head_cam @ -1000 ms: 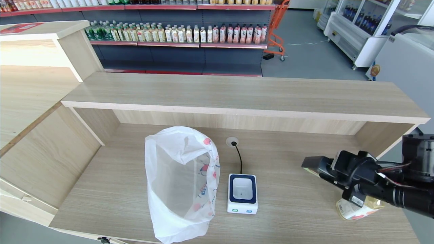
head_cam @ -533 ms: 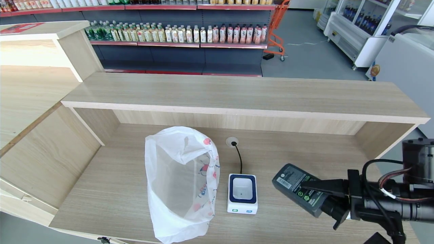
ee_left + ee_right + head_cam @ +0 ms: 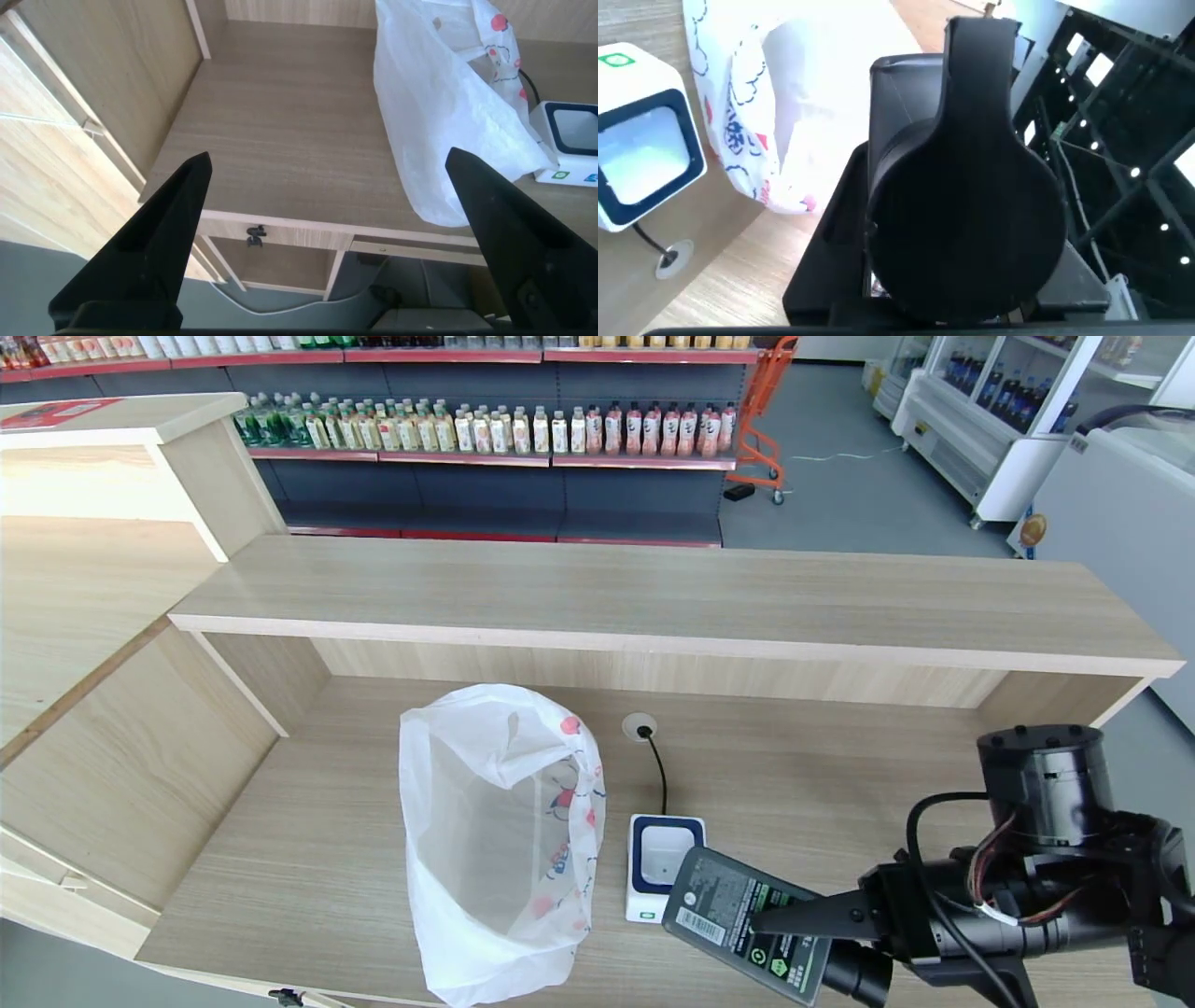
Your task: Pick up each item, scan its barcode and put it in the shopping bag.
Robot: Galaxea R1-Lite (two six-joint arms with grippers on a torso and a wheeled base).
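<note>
A dark pack is clamped in the right gripper, held over the scanner's right corner, barcode turned upward.

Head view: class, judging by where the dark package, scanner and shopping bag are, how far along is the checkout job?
Done: the dark package is off the counter, clamped in the right gripper. In hand: it hangs over the near corner of the scanner, printed label facing up, so scanning seems under way. Left: dropping it into the shopping bag, which looks empty.
</note>
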